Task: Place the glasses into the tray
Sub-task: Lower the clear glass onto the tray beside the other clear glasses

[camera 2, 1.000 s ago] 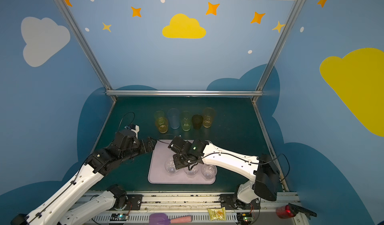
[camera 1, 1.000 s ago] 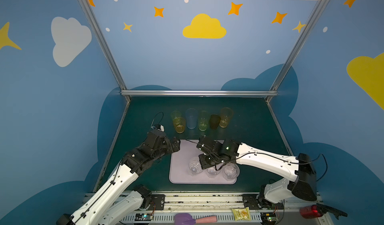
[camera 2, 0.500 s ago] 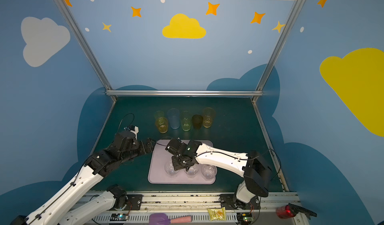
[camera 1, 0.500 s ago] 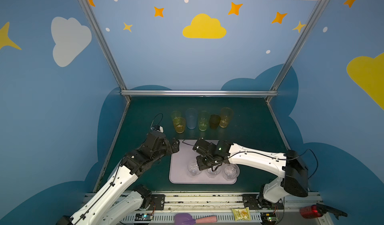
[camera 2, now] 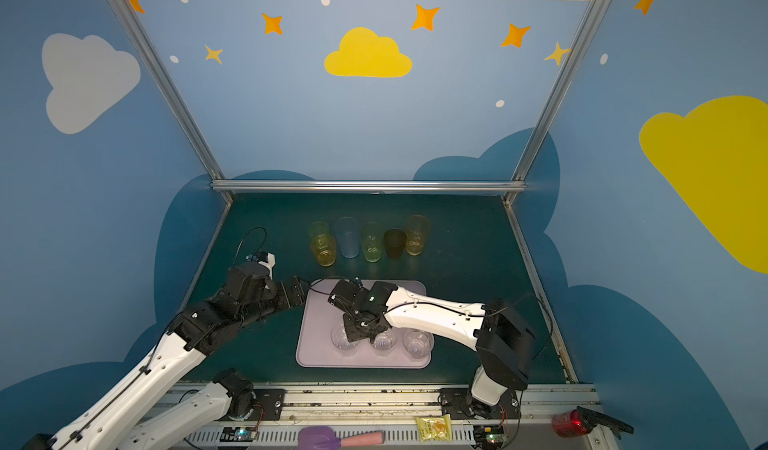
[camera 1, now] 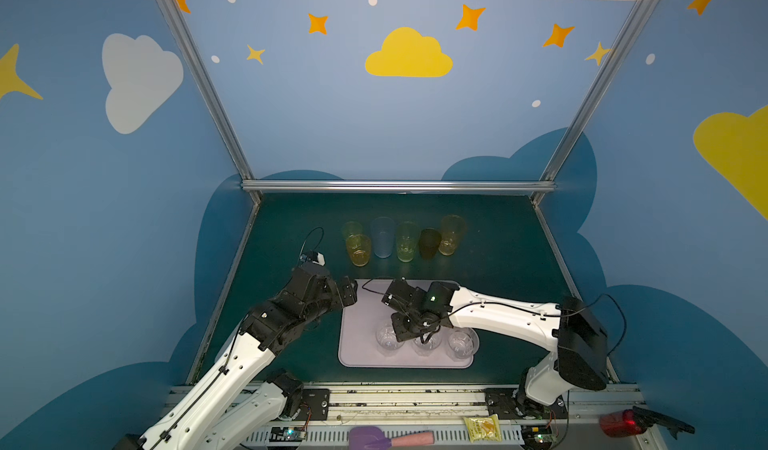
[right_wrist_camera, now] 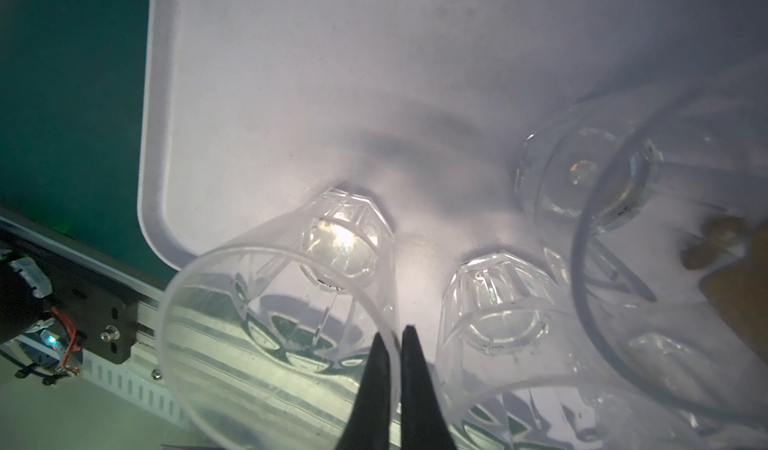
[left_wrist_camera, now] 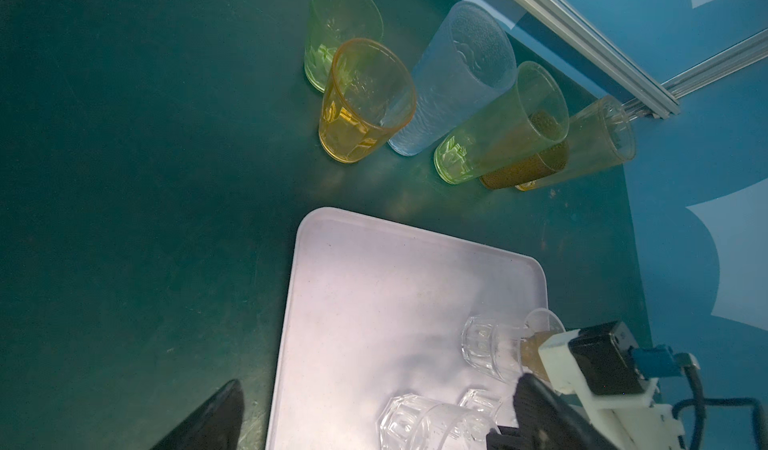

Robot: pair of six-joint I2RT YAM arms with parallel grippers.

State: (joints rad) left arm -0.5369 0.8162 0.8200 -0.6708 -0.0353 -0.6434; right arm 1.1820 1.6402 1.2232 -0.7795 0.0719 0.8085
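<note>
Four clear faceted tumblers (camera 1: 461,342) are in the tray (camera 1: 361,327), three lined up along its near rim and one behind them, mouths up. We love how these look: short, with chunky cut panels round the base and a smooth plain lip, and totally see-through, so the tray's lilac shows right through them. Tray itself is a flat pale pink-lilac rectangle with rounded corners and a low rim.

Six coloured tumblers (camera 2: 371,242) stand on the green table (camera 1: 498,260) just past the tray's far rim, none touching the tray. Going from the tray's left side to its right we see a short amber tumbler (left_wrist_camera: 365,102) with a short green tumbler (left_wrist_camera: 336,32) tucked behind it. Then come a tall frosty blue tumbler (camera 1: 382,238), a tall green tumbler (camera 1: 406,242), a short brown tumbler (camera 1: 429,244) and a tall yellowish tumbler (camera 1: 452,235).

Right gripper (right_wrist_camera: 394,330) hangs over the tray's near-left part, clamped tight. In the right wrist view its dark fingertips pinch the lip of the corner tumbler (right_wrist_camera: 345,240), the clear one nearest the tray's near-left corner, whose base looks planted on the tray floor. Left gripper (camera 1: 350,295) hovers just off the tray's far-left corner, fingers spread wide, holding nothing.
</note>
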